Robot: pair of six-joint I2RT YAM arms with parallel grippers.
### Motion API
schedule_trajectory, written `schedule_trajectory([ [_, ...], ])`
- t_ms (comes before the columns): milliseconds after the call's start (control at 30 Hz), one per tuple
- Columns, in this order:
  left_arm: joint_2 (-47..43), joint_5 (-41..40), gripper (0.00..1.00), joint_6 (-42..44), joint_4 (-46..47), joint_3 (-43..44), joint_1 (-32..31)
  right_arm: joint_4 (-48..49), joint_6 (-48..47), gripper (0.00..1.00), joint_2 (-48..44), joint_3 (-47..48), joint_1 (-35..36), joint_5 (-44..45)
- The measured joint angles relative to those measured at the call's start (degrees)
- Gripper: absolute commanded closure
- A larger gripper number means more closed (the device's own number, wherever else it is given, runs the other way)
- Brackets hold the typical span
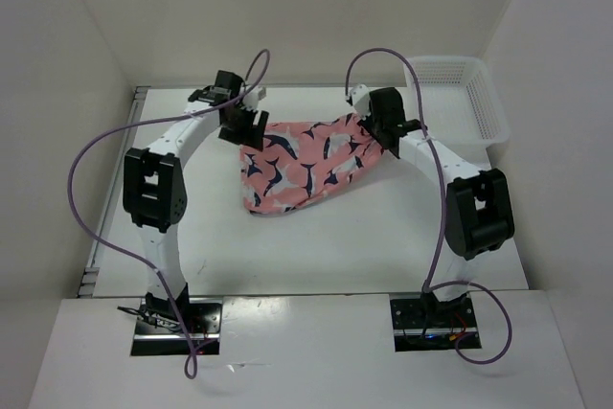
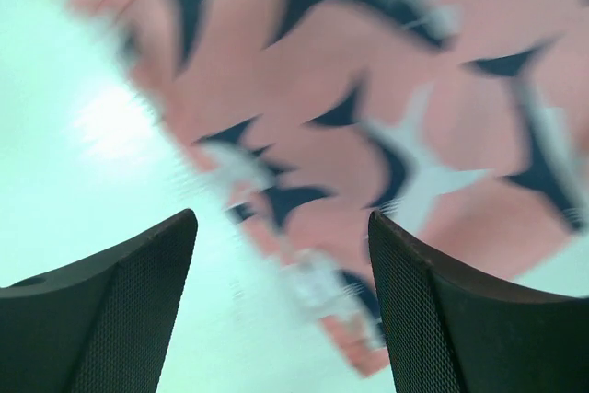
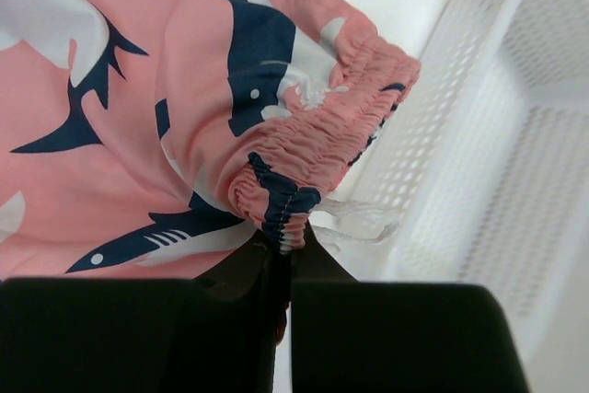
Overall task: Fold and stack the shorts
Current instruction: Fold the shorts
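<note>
- Top view was bright, evenly lit and sharp, with soft shadows.
- Left wrist view was motion-blurred: shorts (image 2: 368,135) smeared, and table (image 2: 101,126) glared at 9 o'clock.
- Right wrist view was crisp, though basket (image 3: 515,135) at 3 o'clock looked washed out.

The top camera looks down from behind; both wrist cameras view the shorts (image 1: 302,165) closely.

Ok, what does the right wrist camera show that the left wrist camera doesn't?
Only the right wrist view shows the white basket and the right hand shut on the shorts at the elastic waistband. Only the left wrist view shows the left hand, open and holding nothing. Both show the pink printed fabric, blurred in the left view.
</note>
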Motion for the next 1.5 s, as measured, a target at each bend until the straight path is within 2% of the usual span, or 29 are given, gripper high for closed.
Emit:
schedule_trajectory([
  [167, 2.4, -2.56, 0.18, -0.02, 0.55, -6.38, 4.11, 2.1, -7.56, 1.0, -0.17, 1.22, 4.42, 3.76],
  [267, 6.75, -2.19, 0.25, 0.04, 0.94, -6.58, 3.3, 2.54, -11.17, 1.0, -0.17, 2.64, 8.26, 5.81],
  [300, 7.3, -2.54, 0.31, 0.15, 0.57, -5.75, 3.02, 2.71, -12.11, 1.0, -0.17, 3.06, 9.79, 6.49],
  [333, 7.3, -1.88, 0.43, -0.11, 1.25, -5.57, 2.89, 2.97, -12.79, 1.0, -0.15, 3.41, 11.23, 6.88],
  [433, 8.52, -0.81, 0.58, 0.04, 2.56, -4.79, 2.56, 3.13, -14.12, 1.0, -0.13, 4.68, 16.68, 7.54],
  [467, 8.74, -0.15, 0.69, 0.0, 2.86, -4.63, 2.67, 3.1, -14.21, 1.0, -0.13, 5.16, 18.91, 7.63],
  [533, 9.11, 1.16, 0.8, -0.11, 3.23, -4.5, 2.99, 3.13, -14.16, 1.0, -0.04, 5.95, 22.86, 7.39],
  [600, 9.53, 3.17, 0.89, -0.09, 3.52, -4.37, 3.67, 3.08, -14.03, 1.0, 0.5, 6.93, 27.45, 6.64],
  [700, 9.94, 6.49, 0.94, -0.15, 3.78, -4.33, 4.28, 2.8, -12.61, 1.0, 3.37, 9.99, 33.09, 4.09],
  [833, 10.03, 10.05, 0.94, -0.13, 4.94, -5.14, 4.39, 1.7, -10.05, 1.0, 10.16, 16.33, 36.79, -1.75],
  [967, 9.99, 13.14, 0.94, -0.22, 6.23, -6.21, 5.64, 0.07, -7.45, 1.0, 17.38, 22.12, 37.29, -6.49],
  [1033, 9.99, 14.97, 0.9, -0.31, 6.8, -6.73, 6.4, -0.63, -6.73, 1.0, 19.8, 22.64, 37.46, -7.52],
  [1067, 9.99, 15.72, 0.87, -0.35, 6.99, -6.99, 6.88, -1.27, -6.34, 0.71, 20.76, 22.64, 37.66, -8.07],
  [1167, 9.9, 16.96, 0.72, -0.83, 7.17, -7.41, 7.72, -3.45, -4.46, 0.36, 22.27, 22.67, 38.47, -9.66],
  [1233, 9.57, 16.92, 0.6, -1.33, 7.08, -7.48, 7.93, -4.79, -3.23, 0.3, 22.36, 22.93, 39.04, -11.32],
  [1267, 9.35, 16.63, 0.52, -1.4, 6.97, -7.5, 8.04, -5.62, -2.56, 0.3, 22.34, 23.61, 39.3, -12.2],
  [1333, 8.81, 15.87, 0.45, -1.53, 6.32, -7.23, 8.22, -6.14, -0.79, 0.29, 22.01, 24.74, 39.52, -14.08],
  [1367, 8.7, 14.99, 0.38, -1.4, 6.01, -6.91, 8.35, -6.4, 0.09, 0.29, 21.44, 25.11, 39.52, -14.97],
  [1500, 8.31, 10.99, 0.26, -1.22, 4.37, -5.14, 9.35, -9.75, 4.87, 0.29, 17.2, 27.34, 38.36, -21.81],
])
